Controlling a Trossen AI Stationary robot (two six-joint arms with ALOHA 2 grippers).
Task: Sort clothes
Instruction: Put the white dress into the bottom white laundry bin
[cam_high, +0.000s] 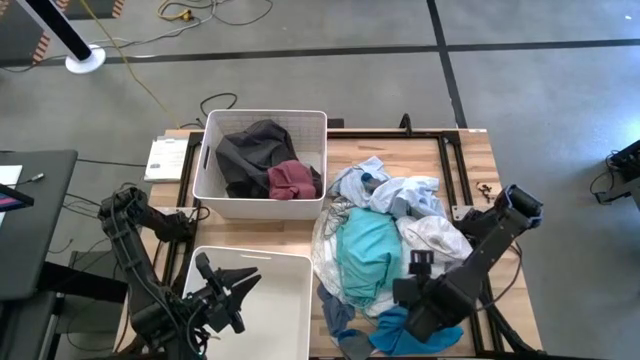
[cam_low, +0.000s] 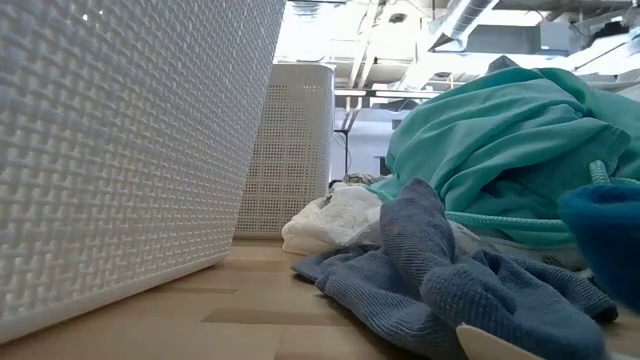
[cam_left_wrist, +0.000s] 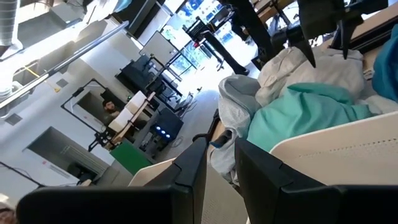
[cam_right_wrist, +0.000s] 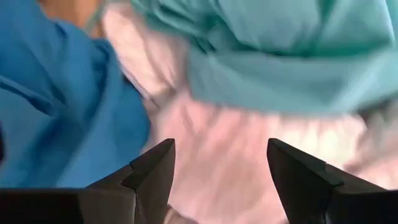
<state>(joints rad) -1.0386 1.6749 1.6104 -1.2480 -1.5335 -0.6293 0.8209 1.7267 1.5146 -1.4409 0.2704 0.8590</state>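
Setting: a wooden tabletop (cam_high: 470, 160) on a grey concrete floor, with ceiling ducts and pipes seen beyond it in the low view.

Sorted so far: a far bin (cam_high: 262, 205), white and perforated, is seen to hold a dark grey garment (cam_high: 250, 152) and a maroon garment (cam_high: 292, 180). Two items only are counted there.

Not yet filled: a near bin (cam_high: 290, 300), white, is seen with no garment inside it.

Unsorted: a pile of clothes (cam_high: 385, 250) is heaped on the right half of the tabletop, just beside both bins. A teal garment (cam_high: 365, 250), a white garment (cam_high: 435, 235), a pale grey garment (cam_high: 385, 190), a bright blue garment (cam_high: 395, 330) and a dull blue cloth (cam_low: 440, 280) are made out within it.

Left gripper (cam_high: 235, 290): parked over the near bin, its fingers nearly closed, nothing held.

Right gripper (cam_right_wrist: 217, 171): poised at the near right of the pile, jaws spread wide above white fabric, nothing gripped yet.

Progress: judged early; most of the pile is left to be sorted, and the next pick appears to be prepared.
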